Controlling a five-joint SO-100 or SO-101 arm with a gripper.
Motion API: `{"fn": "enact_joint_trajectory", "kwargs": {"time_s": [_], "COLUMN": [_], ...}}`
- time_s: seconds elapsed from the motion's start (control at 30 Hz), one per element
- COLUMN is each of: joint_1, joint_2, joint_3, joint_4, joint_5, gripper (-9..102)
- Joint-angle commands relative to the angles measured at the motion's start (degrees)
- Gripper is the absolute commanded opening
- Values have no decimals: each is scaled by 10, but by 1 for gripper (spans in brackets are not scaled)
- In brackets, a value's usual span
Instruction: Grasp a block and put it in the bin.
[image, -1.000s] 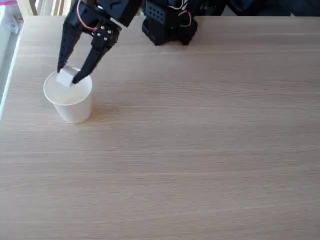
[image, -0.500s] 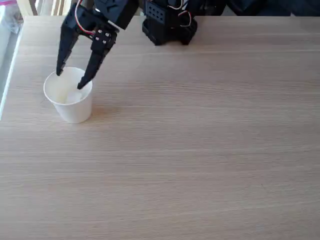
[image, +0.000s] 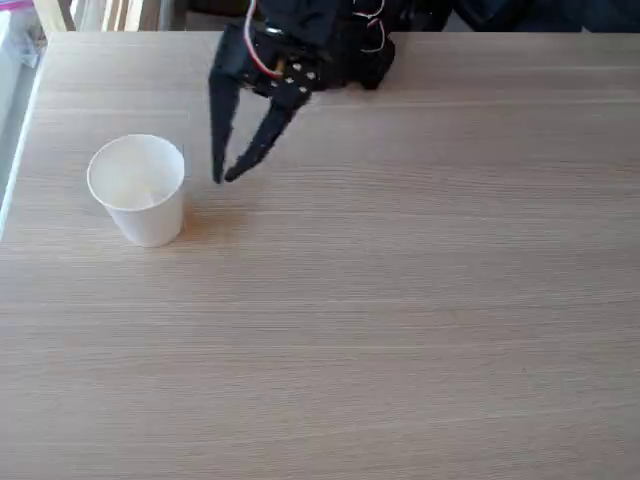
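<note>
The bin (image: 140, 205) is a white paper cup standing upright at the left of the wooden table in the fixed view. Its inside is plain white, and I cannot make out the block there; it is hidden. My black gripper (image: 224, 179) hangs just right of the cup, apart from it. It points down at the table with its two fingertips drawn together and nothing between them.
The arm's black base (image: 340, 50) sits at the table's far edge, behind the gripper. The table's left edge (image: 18, 150) runs close beside the cup. Bare wood stretches across the middle, right and front.
One second ago the gripper held the white block over the cup. It opened, the block left the fingers, and the gripper then swung right, away from the cup, and closed.
</note>
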Motion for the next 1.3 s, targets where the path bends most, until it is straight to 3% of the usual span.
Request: {"fn": "enact_joint_trajectory", "kwargs": {"time_s": [0.0, 0.07, 0.23, 0.4, 0.7, 0.87, 1.27], "joint_1": [-90, -139, -226, -255, -310, -307, -303], "joint_2": [87, 144, 260, 367, 456, 476, 476], "joint_3": [84, 134, 211, 292, 295, 296, 296], "joint_4": [-10, 21, 193, 340, 542, 555, 556], "joint_5": [6, 4, 42, 51, 91, 141, 126], "gripper": [0, 0, 0, 0, 0, 0, 0]}}
